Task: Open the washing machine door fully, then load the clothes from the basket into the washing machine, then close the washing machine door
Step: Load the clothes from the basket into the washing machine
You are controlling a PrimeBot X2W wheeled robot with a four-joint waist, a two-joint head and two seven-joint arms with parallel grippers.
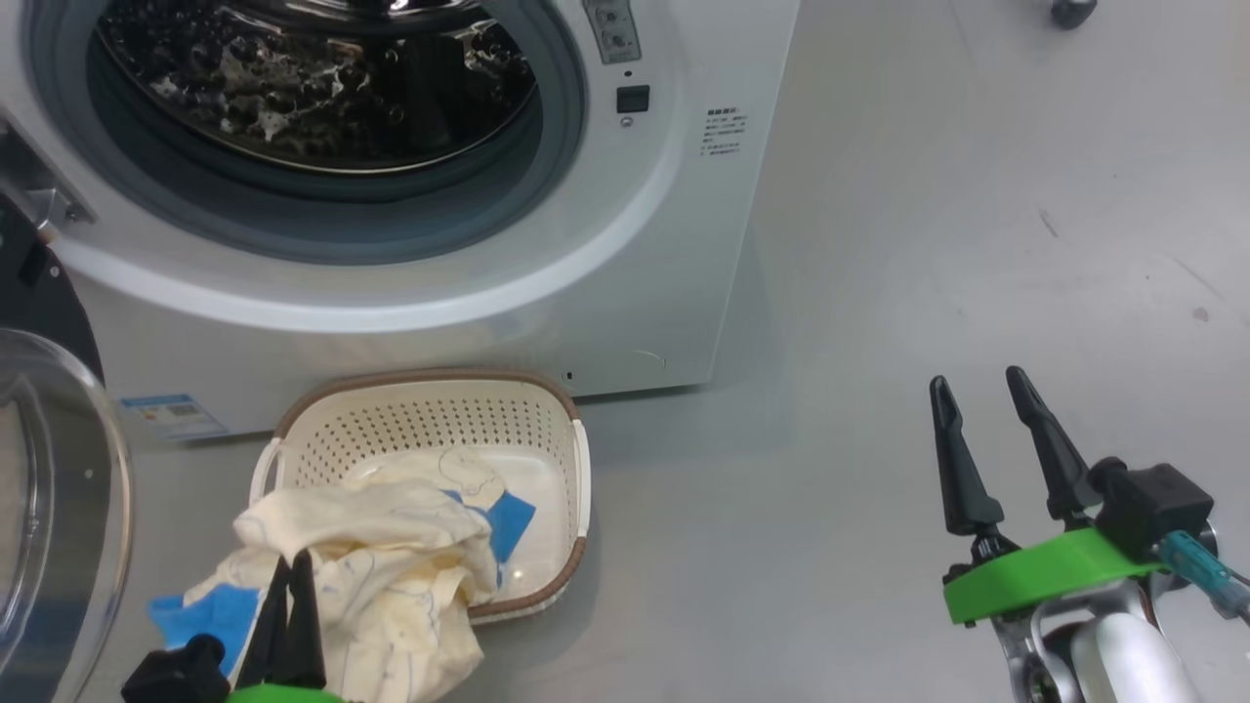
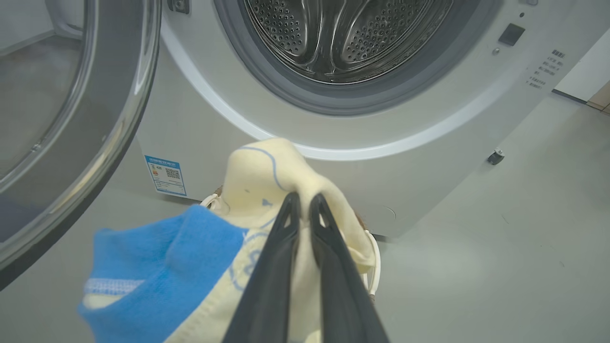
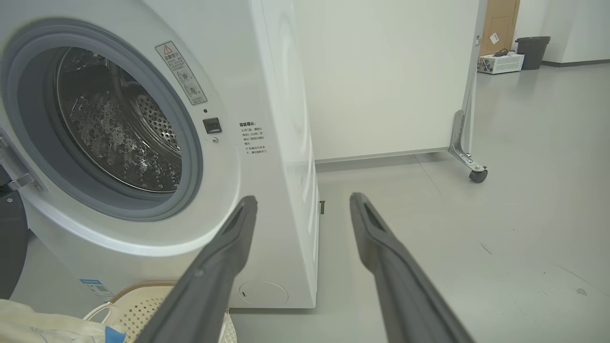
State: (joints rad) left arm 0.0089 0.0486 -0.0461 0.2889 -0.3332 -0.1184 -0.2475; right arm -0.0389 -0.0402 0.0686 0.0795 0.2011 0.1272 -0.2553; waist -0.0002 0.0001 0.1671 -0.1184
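Note:
The washing machine (image 1: 547,293) stands with its steel drum (image 1: 322,88) exposed, and the washing machine door (image 1: 49,508) hangs swung out at the far left. The cream basket (image 1: 547,410) sits on the floor just before the machine. My left gripper (image 1: 290,564) is shut on the clothes (image 1: 391,557), a cream-yellow bundle with blue patches lifted over the basket's near left rim. In the left wrist view the fingers (image 2: 329,238) pinch the clothes (image 2: 259,176) below the drum opening (image 2: 343,38). My right gripper (image 1: 981,386) hovers open and empty over the floor at the right.
Bare grey floor (image 1: 977,215) stretches right of the washing machine. A white partition on castors (image 3: 478,175) stands behind it, with a bin and a box (image 3: 500,62) far back. A blue label (image 1: 171,415) marks the machine's lower front.

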